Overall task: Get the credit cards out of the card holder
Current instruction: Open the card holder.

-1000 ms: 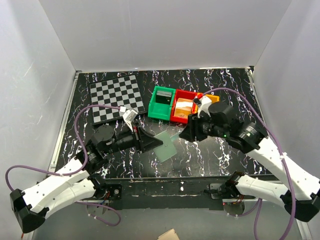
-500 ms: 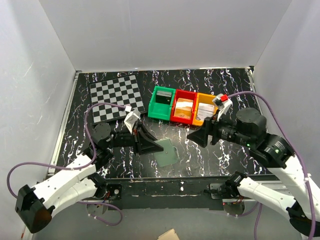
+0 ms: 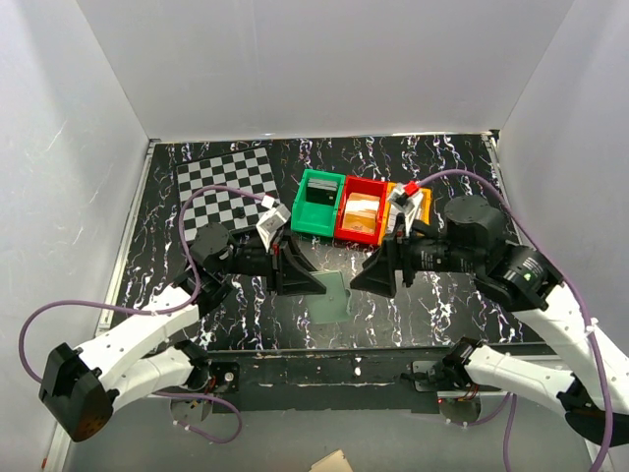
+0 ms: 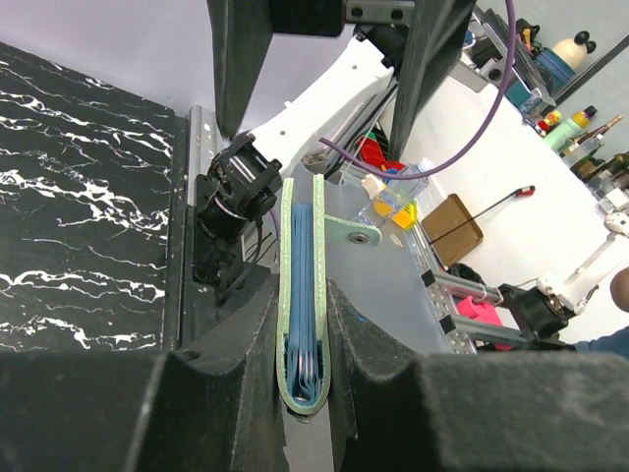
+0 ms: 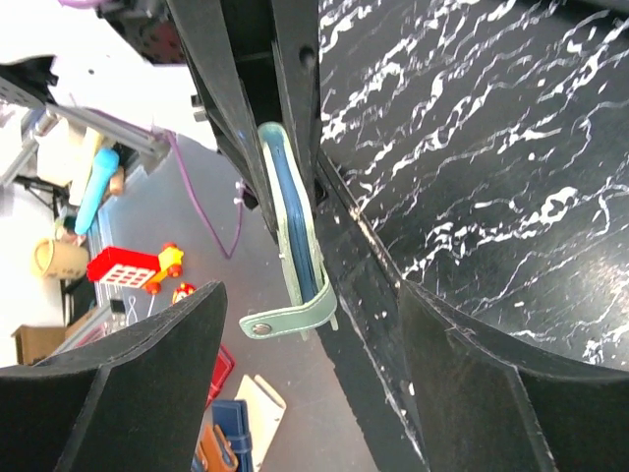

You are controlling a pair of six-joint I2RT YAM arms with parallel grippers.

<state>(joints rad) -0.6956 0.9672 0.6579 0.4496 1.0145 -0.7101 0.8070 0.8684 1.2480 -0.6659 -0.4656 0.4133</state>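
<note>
Sage-green card holder (image 4: 295, 226), judged light and limp, sits mid-frame in the top view, folded and clamped low in left hand (image 4: 303, 334); right hand (image 5: 310, 393) wide, empty; best grip is likely the stiff credit cards' edges at the open mouth, not the covers.

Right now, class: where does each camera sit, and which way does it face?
Top external: above and behind, facing down at the table; left arm and right arm show.
Left wrist: faces along left pincer, clamped on the card holder.
Right wrist: faces through open right pincer at it.
Shared: wrist views show the card holder edge-on.
</note>
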